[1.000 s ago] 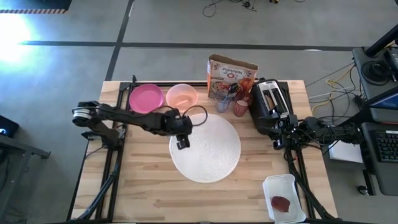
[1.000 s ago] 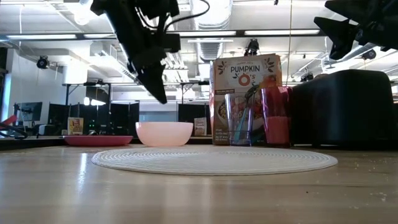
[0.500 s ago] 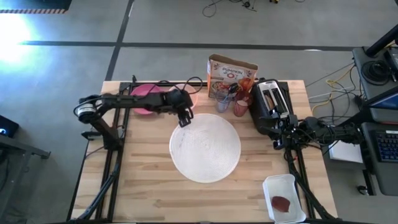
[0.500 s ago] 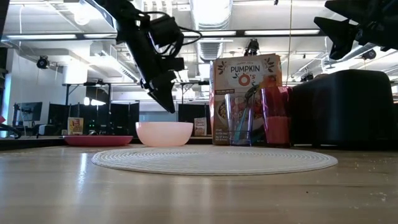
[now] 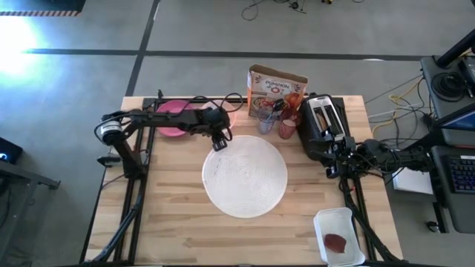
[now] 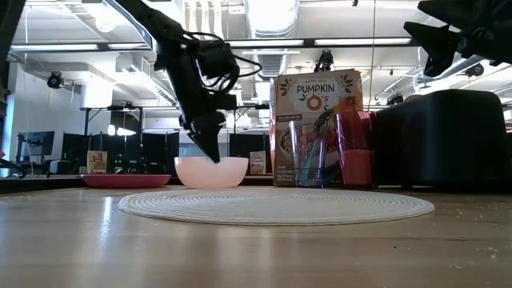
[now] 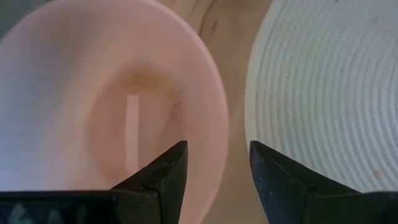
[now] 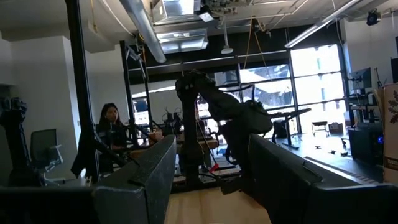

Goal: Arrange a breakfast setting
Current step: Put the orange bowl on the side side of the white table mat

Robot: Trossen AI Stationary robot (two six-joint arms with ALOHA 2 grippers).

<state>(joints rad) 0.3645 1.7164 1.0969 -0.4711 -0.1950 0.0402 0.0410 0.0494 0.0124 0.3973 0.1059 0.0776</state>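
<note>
A peach bowl (image 7: 112,106) stands on the table at the far left, beside the white round mat (image 5: 245,176). My left gripper (image 7: 216,152) hangs open just above the bowl's rim on the side facing the mat, pointing steeply down, one finger over the bowl's hollow and one over the bare wood; in the low view its tips (image 6: 214,156) reach the rim's height. A magenta plate (image 5: 169,122) lies left of the bowl. The orange cereal box (image 5: 276,87), a clear glass (image 5: 266,121) with a spoon and a pink cup (image 5: 288,127) stand behind the mat. My right gripper (image 8: 211,168) rests open at the right edge.
A black toaster (image 5: 323,122) stands right of the cup, close to my folded right arm (image 5: 356,156). A white tray (image 5: 338,237) with a dark red thing lies at the near right corner. Bare wood shows left of the mat and along the near edge.
My left gripper has swung from above the mat's left edge toward the table's far edge, over to the peach bowl, and has come down until its tips are level with the bowl's rim. The bowl and the other things have stayed in place.
</note>
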